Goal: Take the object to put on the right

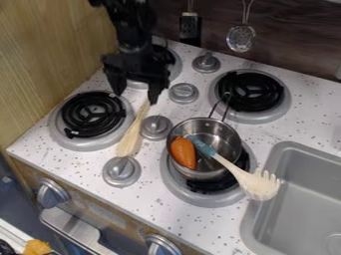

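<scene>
Gripper (136, 96) hung wide and empty by 1 o'clock end of wooden spatula (129, 141), 9 o'clock of pot (214, 127). Grasp, rightward placement judged undone.

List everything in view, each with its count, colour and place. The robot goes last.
pot: one, silver, on the near-right burner
carrot-like object: one, orange, inside the pot
forked utensil: one, cream and blue, leaning over the pot's rim
wooden spoon: one, tan, beside the near-left burner
burners: four, black coils, on the stovetop
upper knobs: four, silver, between the burners
front knobs: two, silver, on the stove front
sink: one, grey, right
slotted ladle: one, silver, hanging behind
flat utensil: one, dark, hanging behind
arm: one, black, upper left
claw: one, black, open, above the wooden spoon's handle end
</scene>
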### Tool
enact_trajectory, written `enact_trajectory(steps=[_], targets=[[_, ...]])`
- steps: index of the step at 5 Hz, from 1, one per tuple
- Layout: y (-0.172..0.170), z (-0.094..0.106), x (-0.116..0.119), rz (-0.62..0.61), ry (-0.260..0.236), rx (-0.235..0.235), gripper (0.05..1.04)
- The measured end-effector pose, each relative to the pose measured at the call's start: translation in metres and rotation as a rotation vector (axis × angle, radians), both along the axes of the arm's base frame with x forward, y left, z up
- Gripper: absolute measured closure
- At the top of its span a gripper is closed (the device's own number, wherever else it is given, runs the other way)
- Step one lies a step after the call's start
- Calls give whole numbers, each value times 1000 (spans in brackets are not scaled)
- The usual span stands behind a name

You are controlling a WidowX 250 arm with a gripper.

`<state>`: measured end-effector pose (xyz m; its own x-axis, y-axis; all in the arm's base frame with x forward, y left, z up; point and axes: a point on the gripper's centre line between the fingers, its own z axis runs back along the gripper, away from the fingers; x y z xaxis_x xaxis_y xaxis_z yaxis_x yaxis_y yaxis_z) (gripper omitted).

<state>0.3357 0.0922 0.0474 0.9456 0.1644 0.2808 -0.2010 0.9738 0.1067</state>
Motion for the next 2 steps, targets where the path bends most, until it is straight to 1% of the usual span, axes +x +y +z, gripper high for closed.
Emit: enact_trajectory(steps=[1,2], targets=[[-7,13,18,8,-47,-43,82],[-29,21,30,-4,-68,-74,82]])
